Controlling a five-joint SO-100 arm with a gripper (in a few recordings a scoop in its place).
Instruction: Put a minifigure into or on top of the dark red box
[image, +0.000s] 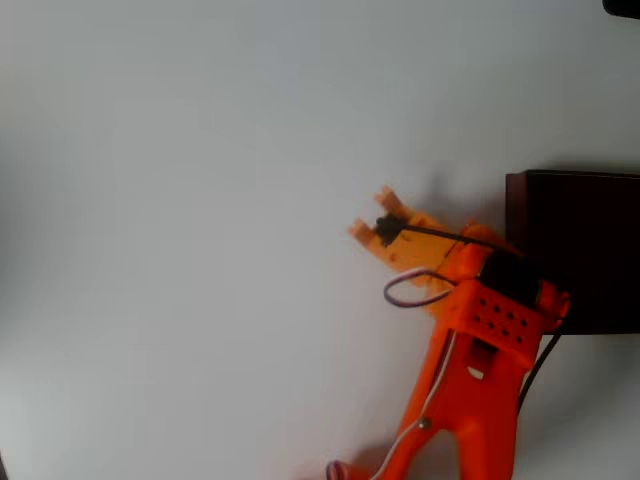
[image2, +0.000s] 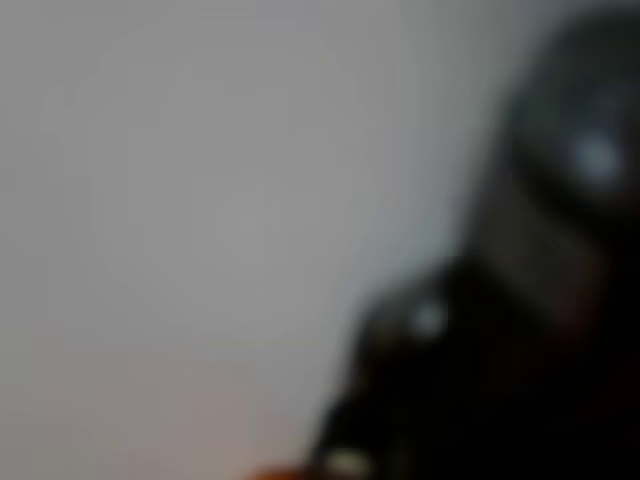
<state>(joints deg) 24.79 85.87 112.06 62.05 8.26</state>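
Overhead view shows the pincer clamped on the minifigure on the bench, left of the dark red box; it should swing right before releasing.

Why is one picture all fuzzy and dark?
Wrist view: a dark shape sits very near the lens, out of focus, with small glints. Overhead view: sharper, brightly lit, showing the gripper and dark red box, soft shadows beside them.
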